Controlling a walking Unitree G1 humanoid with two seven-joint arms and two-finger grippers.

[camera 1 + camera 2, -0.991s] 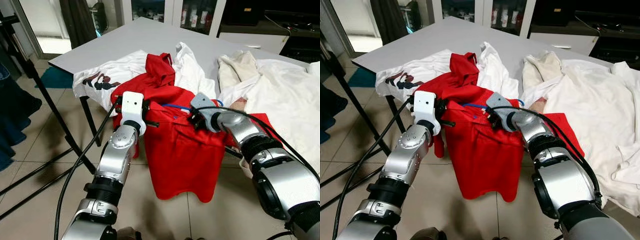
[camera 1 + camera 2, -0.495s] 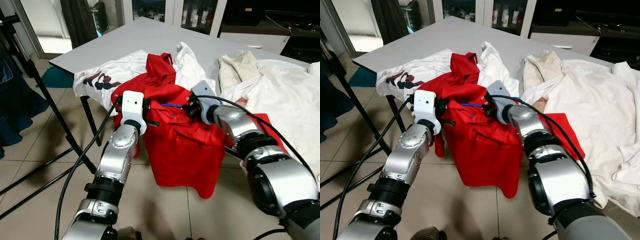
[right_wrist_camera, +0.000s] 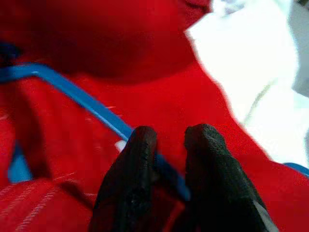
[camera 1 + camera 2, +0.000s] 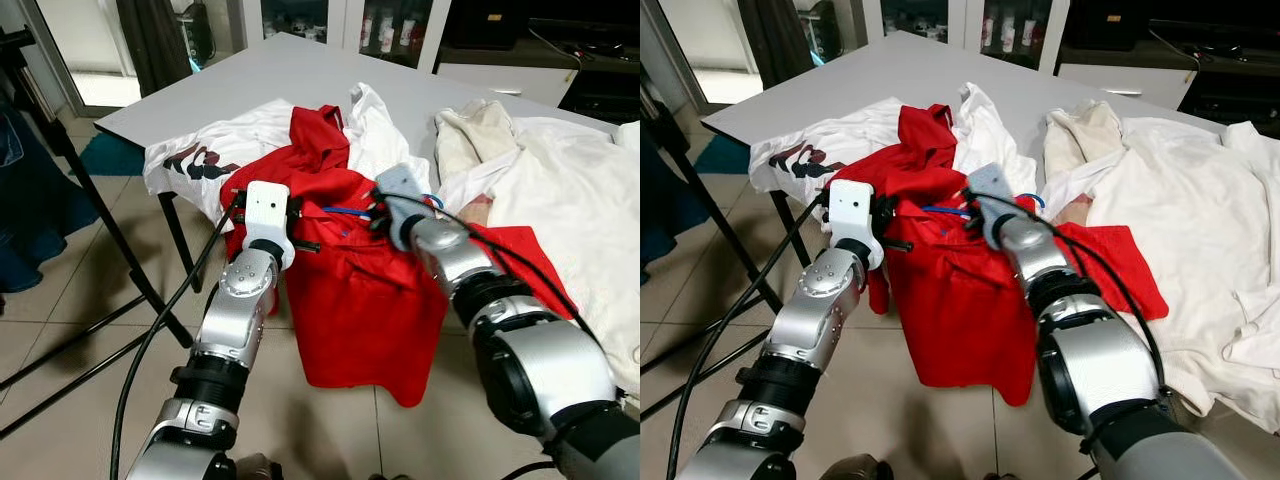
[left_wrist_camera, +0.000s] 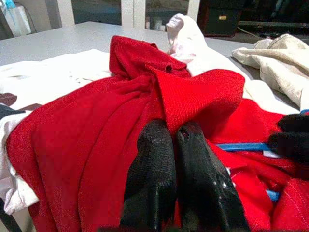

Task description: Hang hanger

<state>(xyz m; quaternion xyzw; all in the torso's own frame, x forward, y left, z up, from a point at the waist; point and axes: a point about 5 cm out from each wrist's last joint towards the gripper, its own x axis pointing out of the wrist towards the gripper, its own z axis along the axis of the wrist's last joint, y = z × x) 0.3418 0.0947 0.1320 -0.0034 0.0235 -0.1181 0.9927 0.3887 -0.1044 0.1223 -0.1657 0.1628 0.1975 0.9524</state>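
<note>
A red shirt (image 4: 360, 300) hangs over the front edge of the grey table (image 4: 260, 80), its hem above the floor. A blue hanger (image 4: 347, 212) pokes out at the shirt's neck. My left gripper (image 5: 175, 140) is shut on a fold of the red fabric at the shirt's left shoulder. Just right of it, my right gripper (image 3: 169, 140) is shut on the blue hanger's bar (image 3: 82, 101). Part of the hanger is hidden inside the shirt.
A white printed T-shirt (image 4: 205, 155) lies on the table behind the left gripper. More white and cream clothes (image 4: 560, 190) are piled at the right. A black stand's legs (image 4: 100, 220) slant across the tiled floor on the left, near dark blue cloth (image 4: 30, 210).
My right gripper has moved a little up and towards the table with the hanger, and its forearm has swung in. The shirt's hem shifted slightly. The left gripper has held still.
</note>
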